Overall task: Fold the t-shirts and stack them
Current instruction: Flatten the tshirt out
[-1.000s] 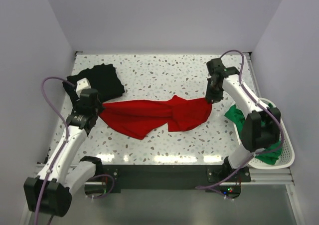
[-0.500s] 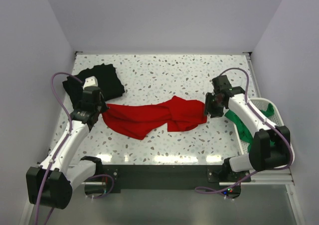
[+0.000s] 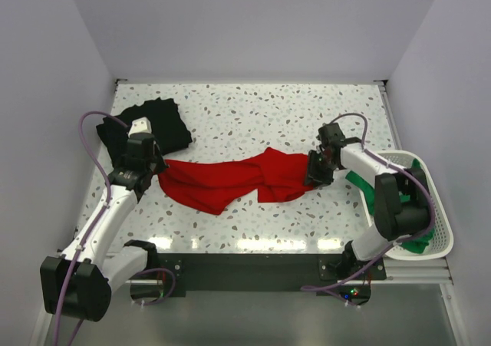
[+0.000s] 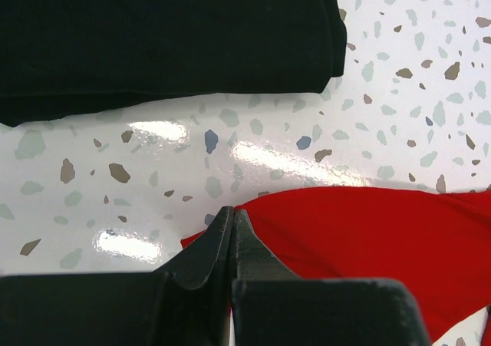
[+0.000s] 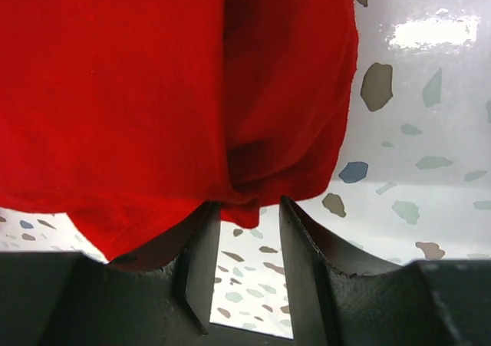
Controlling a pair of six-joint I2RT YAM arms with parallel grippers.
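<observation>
Red shirt: bright red cloth t-shirt (image 3: 230,179) strung left-to-right across the middle of the speckled worktop (image 3: 253,108).
Left fingers (image 4: 203,258): clamped shut on its left end.
Right fingers (image 5: 307,261): partly open, the right end just ahead, a fold dipping between them, nothing gripped.
Next: right arm's nearest, I'd say.

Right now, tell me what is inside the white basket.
A green t-shirt lies in the white basket, spilling over its rim. The right arm covers much of the inside; anything underneath is hidden.

Speckled terrazzo table (image 3: 253,108), plain pale walls (image 3: 253,24), glossy glare
</observation>
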